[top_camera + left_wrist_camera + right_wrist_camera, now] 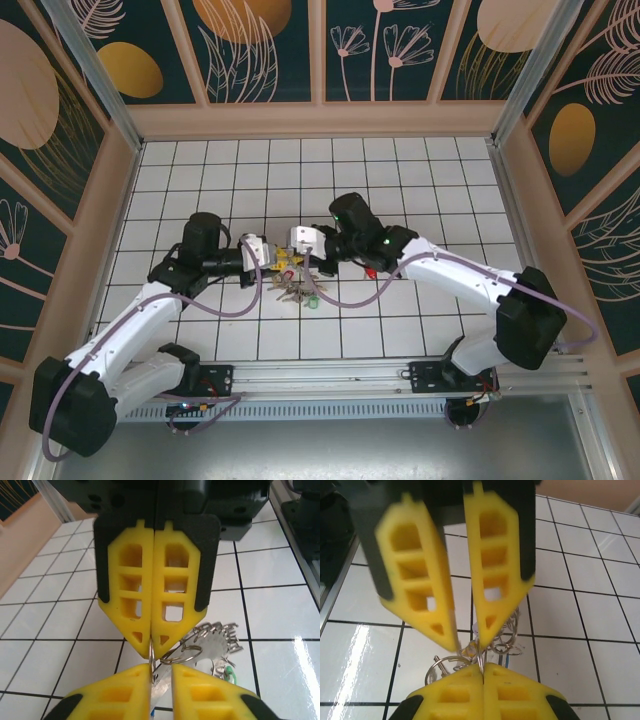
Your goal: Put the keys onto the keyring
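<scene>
My two grippers meet tip to tip over the white tiled floor (420, 180). The right gripper (483, 669) is shut on the thin silvery keyring (480, 655), which I see edge-on. In the left wrist view the keyring (150, 652) runs from the right gripper's (152, 650) closed tips down into the narrow gap of my left gripper (161, 672). It rests against one finger there and is not clamped. Several silvery keys (220, 637) hang in a bunch just behind, one with a green head (229, 674). From above the bunch of keys (296, 291) sits under the left gripper (272, 258) and right gripper (300, 250).
More small wire rings (509, 648) and a larger loop (439, 664) hang with the bunch. A red piece (370, 270) lies beside the right arm. Wooden walls (320, 118) close in the floor, and a metal rail (330, 375) runs along the near edge.
</scene>
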### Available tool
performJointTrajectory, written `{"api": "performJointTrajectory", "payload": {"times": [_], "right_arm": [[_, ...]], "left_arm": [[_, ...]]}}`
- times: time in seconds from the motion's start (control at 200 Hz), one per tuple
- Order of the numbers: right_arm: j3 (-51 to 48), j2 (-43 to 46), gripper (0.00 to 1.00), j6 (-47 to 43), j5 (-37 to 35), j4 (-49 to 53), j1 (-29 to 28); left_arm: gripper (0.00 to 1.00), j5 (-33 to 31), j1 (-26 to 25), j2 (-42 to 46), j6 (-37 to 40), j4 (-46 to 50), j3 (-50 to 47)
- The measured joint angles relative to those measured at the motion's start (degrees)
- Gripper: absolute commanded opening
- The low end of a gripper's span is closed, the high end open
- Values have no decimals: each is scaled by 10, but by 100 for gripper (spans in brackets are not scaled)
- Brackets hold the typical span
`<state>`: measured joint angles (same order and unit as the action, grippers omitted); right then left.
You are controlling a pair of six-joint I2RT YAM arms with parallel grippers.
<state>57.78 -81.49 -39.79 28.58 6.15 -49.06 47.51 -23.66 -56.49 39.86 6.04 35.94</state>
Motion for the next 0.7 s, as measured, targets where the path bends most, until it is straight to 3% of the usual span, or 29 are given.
{"api": "performJointTrajectory", "payload": {"times": [0.35,0.701], "right_arm": [[-92,48,0,172,43,-179,33],[-93,52,0,151,112,-164,33]], "left_arm": [[27,-22,-3,80,-92,-29,-38],[29,-45,-3,-3,-116,-45,-36]]}}
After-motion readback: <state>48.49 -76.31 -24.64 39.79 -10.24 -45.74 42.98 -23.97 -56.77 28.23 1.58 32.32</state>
